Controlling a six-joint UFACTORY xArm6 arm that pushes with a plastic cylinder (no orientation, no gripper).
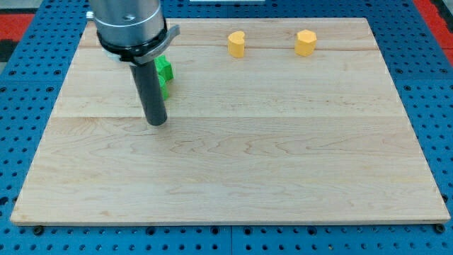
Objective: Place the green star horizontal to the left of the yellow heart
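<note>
The bright green star-shaped block (165, 76) is sitting half hidden behind my rod, toward the view's left of the yellow heart-shaped block (236, 43) and a little lower on the pale wooden board (283, 163). My tip (156, 122) is resting just below the star — no pincer here, only a bare rod. A yellow hexagonal block (305, 42) is lying to the heart's right, well apart.

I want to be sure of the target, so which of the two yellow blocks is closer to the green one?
The yellow heart, the left one of the pair at the view's top. The other yellow block sits farther right, away from the green star partly hidden behind my tip.
</note>
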